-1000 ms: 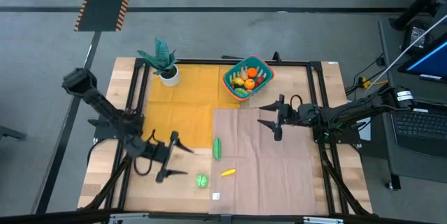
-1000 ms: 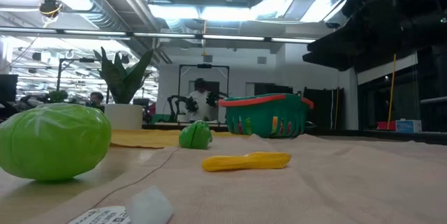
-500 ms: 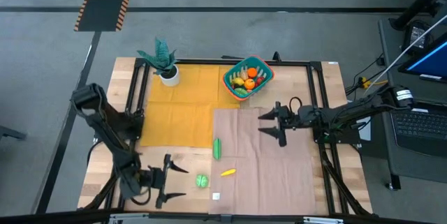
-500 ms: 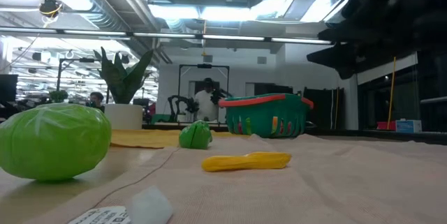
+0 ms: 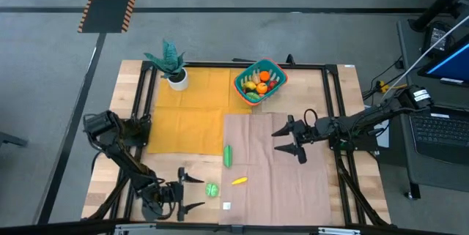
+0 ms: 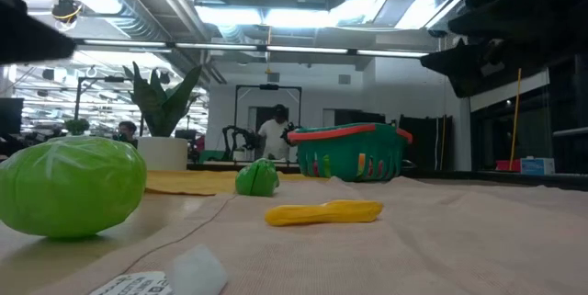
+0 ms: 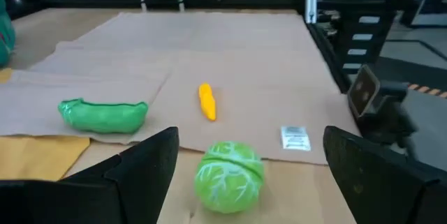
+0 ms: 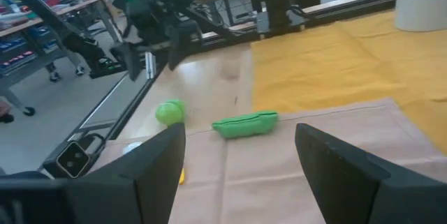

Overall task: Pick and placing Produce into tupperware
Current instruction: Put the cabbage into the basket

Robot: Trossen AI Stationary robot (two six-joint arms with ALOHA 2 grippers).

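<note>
Tabletop holds green cabbage (image 5: 212, 189) just beyond spread left gripper (image 5: 193, 193) fingers.

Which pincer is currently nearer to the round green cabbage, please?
Left. The left pincer sits open right beside the cabbage; the right pincer hovers open farther off, above the tan cloth.

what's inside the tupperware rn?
The tupperware holds a heap of produce: orange, yellow, red and green pieces show on top. Anything beneath that top layer, and the container's bottom, is covered.
</note>
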